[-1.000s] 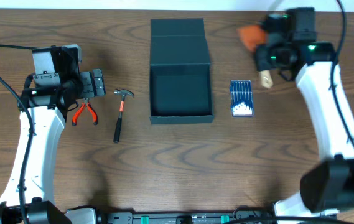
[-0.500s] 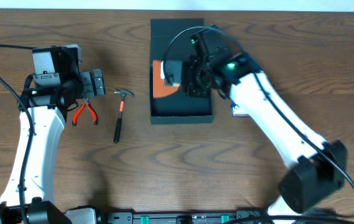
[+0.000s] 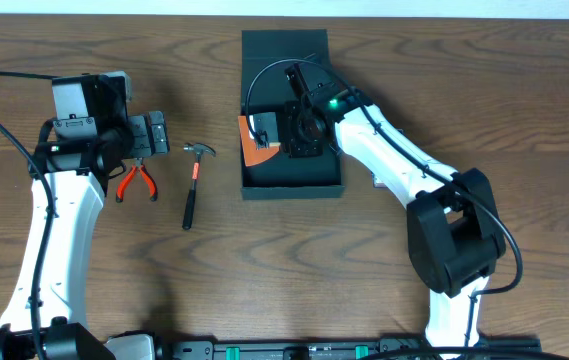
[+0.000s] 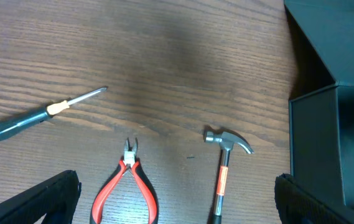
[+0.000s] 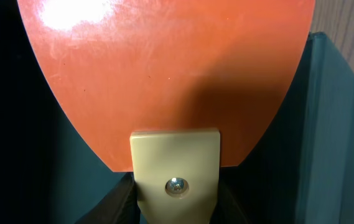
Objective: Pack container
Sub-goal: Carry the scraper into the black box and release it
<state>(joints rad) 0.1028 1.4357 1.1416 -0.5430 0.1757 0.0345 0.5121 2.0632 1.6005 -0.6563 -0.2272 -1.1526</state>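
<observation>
Packing looks barely begun: the container, lid flapped back, sits mid-tabletop. The right pincer is clamped on the cream handle of an orange scraper, held inside by the left wall and not yet let go. Hammer, pliers and screwdriver lie outside on the left arm's side, with the left pincer spread wide and empty above them.

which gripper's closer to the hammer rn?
Left. The left gripper hangs open just beside the hammer, toward the table's left edge. The right gripper is farther off, inside the container, holding the orange scraper.
</observation>
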